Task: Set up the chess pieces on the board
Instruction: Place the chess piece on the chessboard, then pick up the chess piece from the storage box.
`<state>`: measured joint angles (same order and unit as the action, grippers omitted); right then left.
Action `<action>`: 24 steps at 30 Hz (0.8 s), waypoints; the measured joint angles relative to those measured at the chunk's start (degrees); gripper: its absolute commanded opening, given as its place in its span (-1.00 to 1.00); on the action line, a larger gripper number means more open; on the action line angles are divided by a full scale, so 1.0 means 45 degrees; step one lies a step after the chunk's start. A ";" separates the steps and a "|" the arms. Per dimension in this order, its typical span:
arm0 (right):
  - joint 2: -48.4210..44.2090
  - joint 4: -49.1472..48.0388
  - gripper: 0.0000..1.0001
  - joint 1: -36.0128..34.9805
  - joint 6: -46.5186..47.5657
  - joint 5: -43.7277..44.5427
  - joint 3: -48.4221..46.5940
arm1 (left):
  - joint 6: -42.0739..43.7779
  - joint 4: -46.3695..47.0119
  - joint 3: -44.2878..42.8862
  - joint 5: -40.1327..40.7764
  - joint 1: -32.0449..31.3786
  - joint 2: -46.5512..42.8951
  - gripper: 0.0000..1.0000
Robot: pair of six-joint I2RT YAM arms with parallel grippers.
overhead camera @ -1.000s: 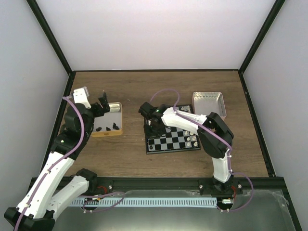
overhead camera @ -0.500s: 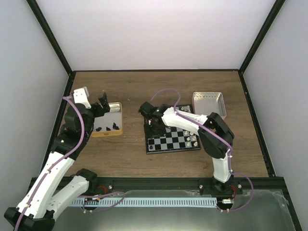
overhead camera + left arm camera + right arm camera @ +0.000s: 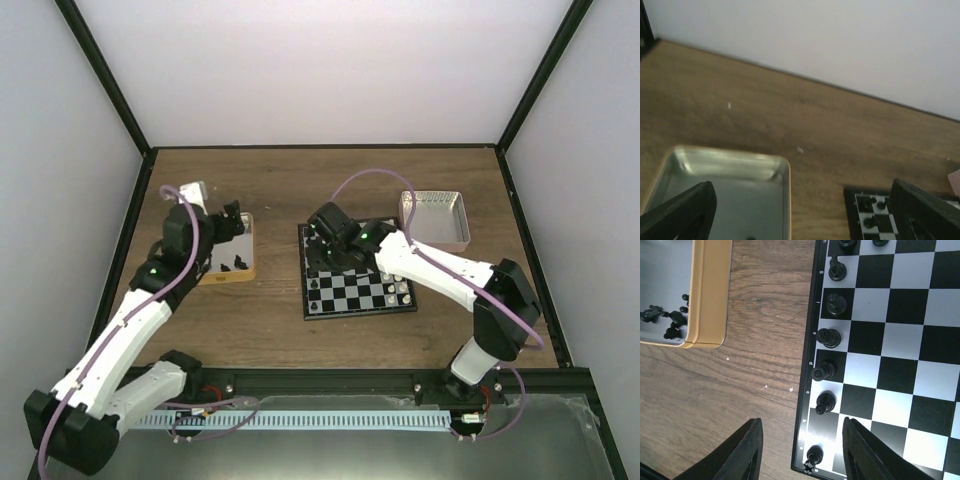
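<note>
The right gripper [image 3: 801, 440] has just let go. A second ago it sat low and shut over the left file of the small black-and-white checked chessboard [image 3: 900, 340]. Now it has risen and drawn back, and its fingers stand apart with nothing between them. Just beyond its fingertips, a line of tiny black chess pieces [image 3: 829, 337] stands upright down the board's edge file, one to a square, with another at the corner nearest the gripper. My reading is that one more piece has been set down and released cleanly, though I cannot tell which of the line it was.

The left arm has swung forward at the same time. The left gripper [image 3: 802, 210] hangs wide open and empty above the shallow gold-sided metal tin [image 3: 725, 180], which lies directly beneath and slightly left of it. From the right gripper's side, that tin is far off to the left across the brown wooden bench [image 3: 755, 355], with a few loose black pieces [image 3: 665, 322] still inside.

So the job is only partly done. The next pick looks set to come from the tin, probably by the left arm.
</note>
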<state>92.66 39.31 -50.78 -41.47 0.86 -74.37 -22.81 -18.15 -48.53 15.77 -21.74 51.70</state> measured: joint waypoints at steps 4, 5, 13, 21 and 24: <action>-0.0160 -0.0505 -0.11 0.0000 -0.0170 0.0194 0.0748 | -0.1287 -0.0257 0.0709 -0.0384 0.0160 0.1035 0.42; -0.0180 -0.0578 -0.11 0.0000 -0.0199 0.0214 0.0928 | -0.1622 -0.0359 0.0879 -0.0486 0.0272 0.1326 0.37; -0.0296 -0.1137 -0.13 0.0005 -0.0204 0.0262 0.1326 | -0.2973 -0.0884 0.1239 -0.2186 0.1719 0.4017 0.31; -0.0301 -0.1423 -0.13 0.0005 0.0078 0.0588 0.1501 | -0.2618 -0.1719 0.0199 -0.3677 0.2171 0.6800 0.13; -0.0301 -0.1423 -0.13 0.0005 0.0141 0.0719 0.1549 | -0.2453 -0.1768 0.0029 -0.4095 0.2317 0.7407 -0.10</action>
<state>91.31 32.91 -50.76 -40.84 4.10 -67.40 -33.85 -26.11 -48.40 -2.66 -11.31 85.03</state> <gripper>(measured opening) 0.437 0.539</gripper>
